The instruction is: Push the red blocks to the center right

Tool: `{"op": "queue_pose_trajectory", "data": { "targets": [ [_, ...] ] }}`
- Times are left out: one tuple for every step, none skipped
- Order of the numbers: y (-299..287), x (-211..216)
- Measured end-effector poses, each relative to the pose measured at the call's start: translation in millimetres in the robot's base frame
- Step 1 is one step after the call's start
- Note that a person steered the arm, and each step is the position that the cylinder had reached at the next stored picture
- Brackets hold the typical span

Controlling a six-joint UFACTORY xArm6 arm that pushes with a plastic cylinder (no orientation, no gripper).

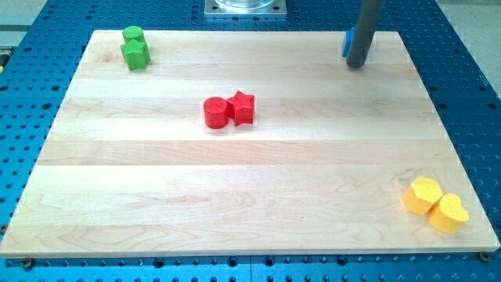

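A red cylinder [215,112] and a red star-shaped block [242,108] sit touching each other a little left of the board's middle. My tip [357,64] is at the view's top right, far to the right of and above the red blocks. A blue block [346,44] shows partly behind the rod, touching it or very close to it.
Two green blocks [135,47] sit together at the board's top left corner. A yellow hexagonal block [423,194] and a yellow heart-shaped block [448,213] sit touching at the bottom right corner. The wooden board [250,196] lies on a blue perforated table.
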State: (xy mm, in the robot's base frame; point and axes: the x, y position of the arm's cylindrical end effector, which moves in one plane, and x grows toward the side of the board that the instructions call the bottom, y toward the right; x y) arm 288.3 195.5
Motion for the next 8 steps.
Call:
{"op": "queue_pose_trajectory", "data": {
  "targets": [
    [0.0, 4.9],
    [-2.9, 5.0],
    [-7.5, 5.0],
    [-15.2, 6.3],
    [-16.1, 8.8],
    [-16.9, 9.2],
    [-24.7, 11.8],
    [-47.4, 50.7]
  ]
}}
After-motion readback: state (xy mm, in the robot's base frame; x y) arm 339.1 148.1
